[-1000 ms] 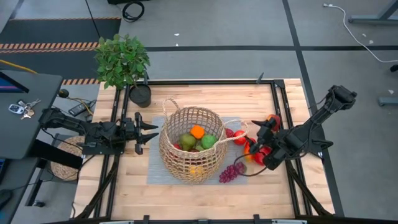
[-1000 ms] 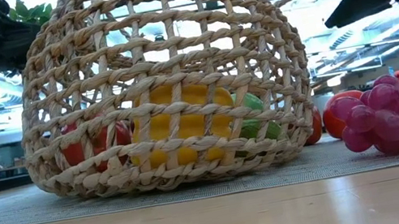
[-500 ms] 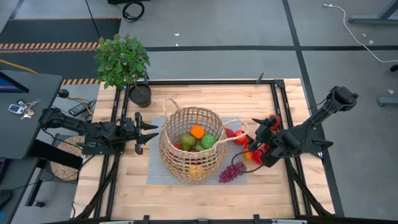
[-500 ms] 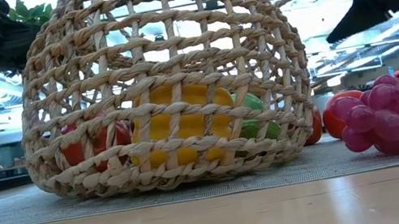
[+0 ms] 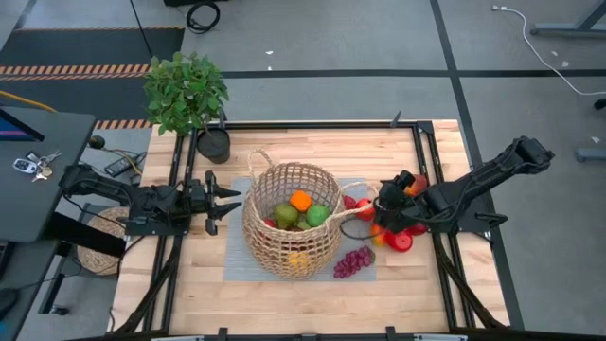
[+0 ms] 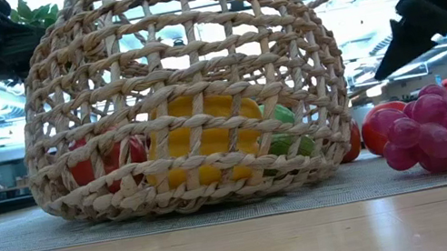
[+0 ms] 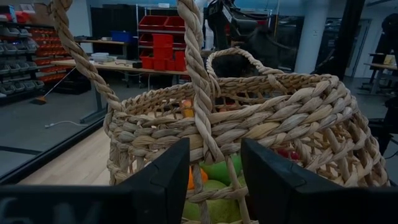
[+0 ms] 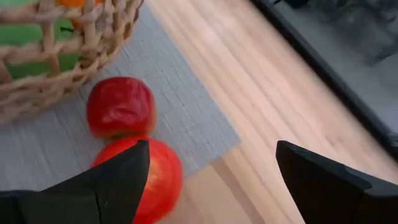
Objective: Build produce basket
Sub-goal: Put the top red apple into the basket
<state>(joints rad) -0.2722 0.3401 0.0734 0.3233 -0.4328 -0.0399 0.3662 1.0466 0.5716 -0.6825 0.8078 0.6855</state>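
The tan wicker basket (image 5: 292,225) stands on a grey mat (image 5: 237,256) and holds green, orange, yellow and red produce (image 5: 300,210). It also shows in the low view (image 6: 189,85). Red fruits (image 5: 364,209) (image 5: 399,241) and a purple grape bunch (image 5: 352,260) lie on the mat's right side. My right gripper (image 5: 379,206) is open and empty, above two red fruits (image 8: 120,106) (image 8: 158,174) next to the basket (image 8: 62,56). My left gripper (image 5: 230,201) is open at the basket's left side. A handle loop (image 7: 198,93) stands just in front of its fingers.
A potted plant (image 5: 187,92) in a black pot (image 5: 214,145) stands at the far left corner. A black frame (image 5: 322,124) runs around the table. Bare wood lies in front of the mat (image 5: 284,303). Keys (image 5: 28,166) lie on a side desk.
My right gripper has moved toward the basket and the table's far edge, and has tipped lower over the red fruits. It has stayed open. A red fruit that it covered now shows. My left arm and the basket have kept still.
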